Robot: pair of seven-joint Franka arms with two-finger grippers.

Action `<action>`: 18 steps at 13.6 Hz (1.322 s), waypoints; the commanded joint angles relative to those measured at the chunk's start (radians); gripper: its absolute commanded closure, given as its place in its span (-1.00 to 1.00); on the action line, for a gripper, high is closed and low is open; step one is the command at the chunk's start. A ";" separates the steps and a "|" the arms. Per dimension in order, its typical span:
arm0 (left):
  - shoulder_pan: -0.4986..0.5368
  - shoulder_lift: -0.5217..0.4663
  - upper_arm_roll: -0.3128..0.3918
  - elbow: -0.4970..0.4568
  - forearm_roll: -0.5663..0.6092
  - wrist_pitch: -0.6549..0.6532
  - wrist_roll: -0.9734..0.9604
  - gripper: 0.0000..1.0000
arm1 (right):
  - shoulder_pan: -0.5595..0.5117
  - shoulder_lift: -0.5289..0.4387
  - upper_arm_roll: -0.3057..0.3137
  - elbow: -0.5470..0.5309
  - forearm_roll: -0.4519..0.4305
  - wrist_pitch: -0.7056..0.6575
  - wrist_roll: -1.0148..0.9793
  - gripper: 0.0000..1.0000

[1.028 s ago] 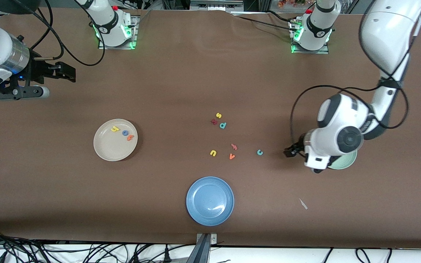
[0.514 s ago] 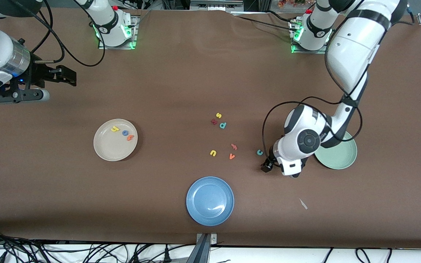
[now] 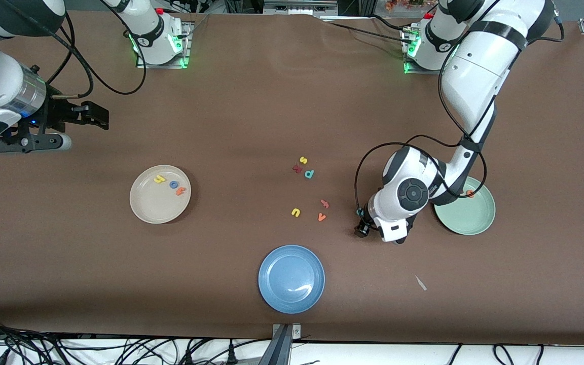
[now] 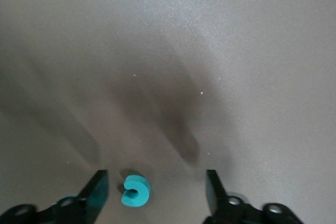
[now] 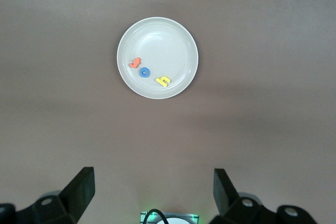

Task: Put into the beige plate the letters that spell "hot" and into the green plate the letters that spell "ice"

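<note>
**Desk:** How far along is the sorting?

**Photographer:** "Hot" is done. The beige plate [image 3: 160,194], toward the right arm's end of the surface [image 3: 251,101], holds the yellow "h" [image 3: 159,179], the blue "o" [image 3: 174,184] and the orange "t" [image 3: 180,191]. "Ice" looks about a third done. The orange "e" [image 3: 470,193] lies well inside the green plate [image 3: 467,215], toward the left arm's end.

**Desk:** And the rest of "ice"?

**Photographer:** The teal "c" [image 4: 135,191] lies flat on the surface about a plate's width from the green plate. The left tool [image 4: 156,182] is low over it, fingers spread on either side and not yet pinching. I cannot make out the dark red "i", and the left arm covers part of the green plate.

**Desk:** What about the other arm?

**Photographer:** The right tool [image 3: 97,114] waits over bare surface near its own end, fingers spread and empty.

**Desk:** Do the views differ?

**Photographer:** From the front, the left wrist all but hides the "c". Only the left wrist view shows it between the fingers, closer to one of them. The right wrist view looks down on the beige plate and confirms its three letters. Only the front view shows the leftovers in mid-surface: the yellow "s" [image 3: 302,160], the teal "p" [image 3: 309,174] and the yellow "u" [image 3: 296,212]. It alone also shows the empty blue plate [image 3: 291,279], nearest the camera.
</note>
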 commanded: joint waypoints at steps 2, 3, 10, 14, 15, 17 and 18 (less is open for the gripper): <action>-0.013 0.002 0.010 0.007 0.015 -0.017 -0.026 -0.51 | 0.002 0.019 0.002 0.031 -0.018 -0.007 -0.002 -1.00; -0.013 0.002 0.008 0.007 0.015 -0.017 -0.029 -0.30 | 0.002 0.019 0.002 0.031 -0.017 -0.007 -0.002 -1.00; -0.029 0.000 0.008 -0.009 0.017 -0.017 -0.029 0.22 | 0.000 0.019 0.002 0.031 -0.017 -0.006 -0.004 -1.00; -0.016 -0.010 0.008 -0.007 0.017 -0.019 -0.016 1.00 | 0.000 0.019 0.001 0.031 -0.015 -0.007 -0.004 -1.00; -0.009 -0.019 0.008 0.000 0.018 -0.036 -0.015 1.00 | -0.001 0.021 0.001 0.031 -0.015 -0.006 -0.004 -1.00; 0.025 -0.065 0.001 0.010 0.012 -0.112 0.060 1.00 | -0.001 0.019 0.001 0.031 -0.015 -0.006 -0.004 -1.00; 0.045 -0.096 0.001 0.011 0.001 -0.167 0.126 1.00 | -0.001 0.019 0.001 0.031 -0.015 -0.006 -0.004 -1.00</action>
